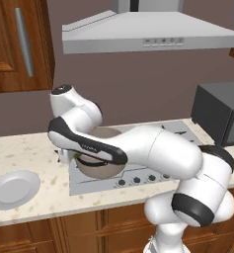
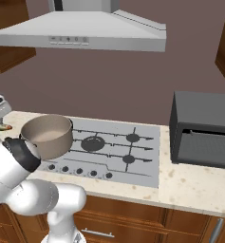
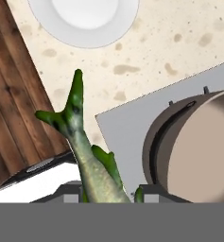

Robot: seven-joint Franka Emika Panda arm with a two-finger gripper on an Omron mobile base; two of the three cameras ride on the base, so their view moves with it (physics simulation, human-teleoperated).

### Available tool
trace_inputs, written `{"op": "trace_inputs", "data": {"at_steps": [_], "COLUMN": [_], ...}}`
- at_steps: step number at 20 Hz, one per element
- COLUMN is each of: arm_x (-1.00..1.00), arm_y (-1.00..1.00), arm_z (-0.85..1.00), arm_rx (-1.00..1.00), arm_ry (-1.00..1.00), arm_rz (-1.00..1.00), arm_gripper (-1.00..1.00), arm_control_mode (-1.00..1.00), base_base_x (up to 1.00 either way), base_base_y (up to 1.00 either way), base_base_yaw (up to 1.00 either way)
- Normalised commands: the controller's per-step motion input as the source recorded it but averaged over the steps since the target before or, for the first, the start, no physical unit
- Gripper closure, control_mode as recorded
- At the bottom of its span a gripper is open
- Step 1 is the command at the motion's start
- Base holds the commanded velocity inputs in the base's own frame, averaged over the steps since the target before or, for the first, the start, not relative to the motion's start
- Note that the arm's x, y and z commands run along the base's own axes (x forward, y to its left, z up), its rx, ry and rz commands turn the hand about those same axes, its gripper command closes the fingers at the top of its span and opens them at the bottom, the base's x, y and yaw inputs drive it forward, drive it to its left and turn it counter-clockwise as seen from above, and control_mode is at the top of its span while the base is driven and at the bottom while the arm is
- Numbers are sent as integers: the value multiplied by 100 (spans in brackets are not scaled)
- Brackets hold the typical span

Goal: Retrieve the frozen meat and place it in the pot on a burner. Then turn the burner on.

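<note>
My gripper (image 3: 108,191) is shut on the frozen meat (image 3: 87,156), a slender silvery-green fish whose forked tail points away from the hand. It hangs above the counter just left of the pot (image 3: 198,151). The pot is round, brownish-grey and pale inside, and stands on the stove's front left burner (image 2: 47,135). In the left base view my arm crosses in front of the pot (image 1: 101,168), with the gripper (image 1: 64,154) at its left side. An orange-green tip of the fish (image 2: 4,127) peeks out left of the pot.
A round grey-white plate (image 1: 14,189) lies on the counter left of the stove (image 1: 153,170). Knobs (image 2: 78,172) line the stove's front edge. A dark microwave (image 2: 204,128) stands to the right and a range hood (image 1: 148,34) hangs overhead.
</note>
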Motion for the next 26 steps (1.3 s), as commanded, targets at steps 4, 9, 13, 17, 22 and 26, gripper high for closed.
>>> {"op": "trace_inputs", "data": {"at_steps": [4,9,13,17,22,26], "arm_x": [0,0,0,0,4,23], "arm_y": [-35,-36,-37,-35,-34,-29], "arm_z": [8,2,0,0,0,0], "arm_rx": [1,1,2,2,3,4], "arm_ry": [0,0,0,0,0,1], "arm_rz": [0,0,0,0,0,0], "arm_gripper": [100,100,100,100,100,100], "arm_control_mode": [-100,-100,-100,-100,-100,-100], "base_base_x": [0,0,0,0,0,0], "base_base_y": [0,0,0,0,0,0], "base_base_yaw": [0,0,0,0,0,0]}}
